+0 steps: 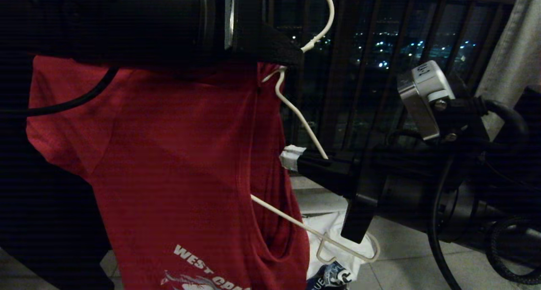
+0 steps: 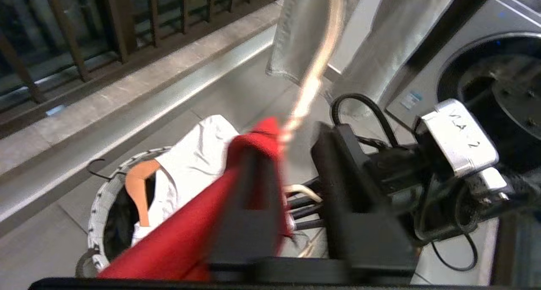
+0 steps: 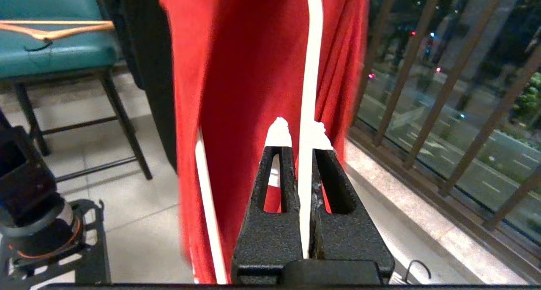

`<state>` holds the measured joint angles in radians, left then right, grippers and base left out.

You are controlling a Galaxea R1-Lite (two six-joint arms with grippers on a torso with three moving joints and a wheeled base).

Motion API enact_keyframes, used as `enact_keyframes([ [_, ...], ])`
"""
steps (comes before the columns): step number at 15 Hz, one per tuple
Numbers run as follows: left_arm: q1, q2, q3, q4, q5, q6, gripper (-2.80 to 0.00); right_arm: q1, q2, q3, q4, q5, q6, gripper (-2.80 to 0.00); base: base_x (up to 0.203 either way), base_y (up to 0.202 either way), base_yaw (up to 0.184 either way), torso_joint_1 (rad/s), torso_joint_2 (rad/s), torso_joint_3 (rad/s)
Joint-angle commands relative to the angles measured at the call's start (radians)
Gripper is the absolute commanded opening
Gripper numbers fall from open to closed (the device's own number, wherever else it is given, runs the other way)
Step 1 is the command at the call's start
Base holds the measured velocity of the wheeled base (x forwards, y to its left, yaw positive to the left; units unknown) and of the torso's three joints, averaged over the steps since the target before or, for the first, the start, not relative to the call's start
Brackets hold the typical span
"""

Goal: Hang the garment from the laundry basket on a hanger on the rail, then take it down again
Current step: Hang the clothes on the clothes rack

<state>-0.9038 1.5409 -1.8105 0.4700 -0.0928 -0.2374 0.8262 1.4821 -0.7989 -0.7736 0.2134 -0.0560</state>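
Two grippers are engaged at the garment (image 1: 177,163), a red T-shirt with white "WEST" lettering, which hangs in the air in front of the dark window railing (image 1: 380,49), partly threaded onto the white wire hanger (image 1: 296,112).

Right gripper (image 3: 301,131): its jaws are clamped tight on one wire arm of the hanger, which runs between the white-tipped fingers (image 3: 277,131). The hanger is tilted steeply, its hook (image 1: 325,15) uppermost.

Left gripper (image 2: 281,142): positioned at the garment's collar beside the hanger's twisted neck. Red fabric lies against one finger; the jaws stand slightly apart; whether they are moving cannot be determined.

Below on the tiled floor stands the laundry basket (image 2: 99,201), containing a white T-shirt (image 2: 190,159) and a wooden hanger (image 2: 139,184).
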Motion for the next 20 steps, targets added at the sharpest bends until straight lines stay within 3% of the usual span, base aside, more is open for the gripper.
enact_keyframes([
  [1, -0.007, -0.014, 0.014, 0.001, 0.001, -0.002, 0.00, 0.000, -0.003, 0.001, -0.004, 0.001, -0.001, -2.80, 0.000, 0.000, 0.000, 0.000, 0.00, 0.000],
  [10, -0.018, -0.074, 0.007, 0.001, 0.018, 0.005, 0.00, -0.005, -0.003, -0.006, -0.004, 0.000, 0.001, -2.80, 0.000, 0.000, 0.000, 0.000, 0.00, 0.000],
  [15, -0.088, -0.103, -0.002, 0.006, 0.033, 0.027, 0.00, -0.008, -0.014, -0.011, -0.004, -0.002, 0.001, -2.80, 0.000, 0.000, 0.000, 0.000, 0.00, 0.000],
  [18, -0.092, -0.076, -0.033, 0.007, 0.038, 0.030, 0.00, -0.009, -0.022, -0.009, -0.003, -0.002, 0.001, -2.80, 0.000, 0.000, 0.000, 0.000, 0.00, 0.000],
  [20, -0.109, -0.065, -0.050, 0.027, 0.043, 0.082, 0.00, -0.009, -0.025, -0.009, -0.003, -0.002, 0.001, -2.80, 0.000, 0.000, 0.000, 0.000, 0.00, 0.000],
])
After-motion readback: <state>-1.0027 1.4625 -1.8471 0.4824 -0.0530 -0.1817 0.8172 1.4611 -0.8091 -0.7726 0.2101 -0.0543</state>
